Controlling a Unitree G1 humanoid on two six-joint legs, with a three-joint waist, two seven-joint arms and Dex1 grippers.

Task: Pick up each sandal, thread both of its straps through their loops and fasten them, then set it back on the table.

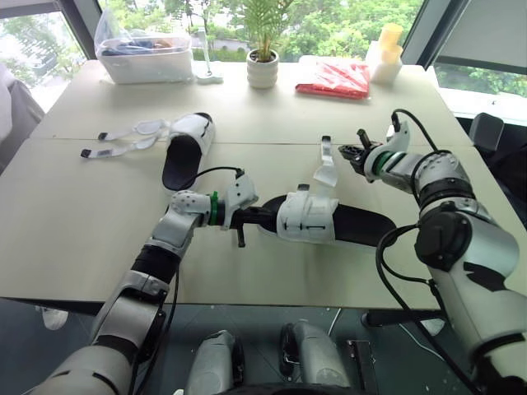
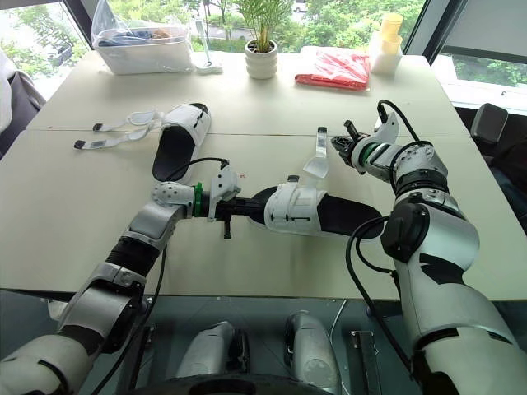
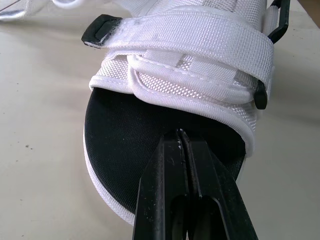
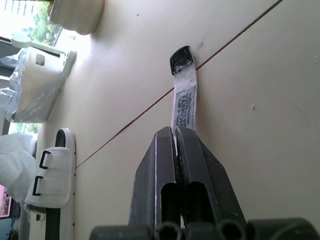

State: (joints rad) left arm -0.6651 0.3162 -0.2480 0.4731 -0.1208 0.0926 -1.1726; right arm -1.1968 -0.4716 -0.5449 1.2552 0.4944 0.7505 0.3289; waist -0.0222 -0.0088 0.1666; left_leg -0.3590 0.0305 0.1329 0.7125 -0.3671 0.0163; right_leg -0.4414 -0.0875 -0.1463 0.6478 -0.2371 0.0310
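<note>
The near sandal (image 1: 346, 220), black sole with a white upper, lies mid-table. My left gripper (image 1: 245, 217) is shut and rests on top of its sole (image 3: 125, 150). One strap (image 3: 190, 30) lies fastened across the upper. The other strap (image 1: 327, 164) rises loose from the sandal, and my right gripper (image 1: 352, 153) is shut beside it. The strap's black tip (image 4: 180, 59) is clear of the fingers (image 4: 192, 160). The second sandal (image 1: 188, 148) lies farther back on the left, its two straps (image 1: 123, 141) spread loose on the table.
Along the table's far edge stand a clear plastic bin (image 1: 144, 53), a potted plant (image 1: 263, 67), a red package (image 1: 333, 78) and a cream container (image 1: 385, 56). A dark chair (image 1: 486, 127) stands off the table's right side.
</note>
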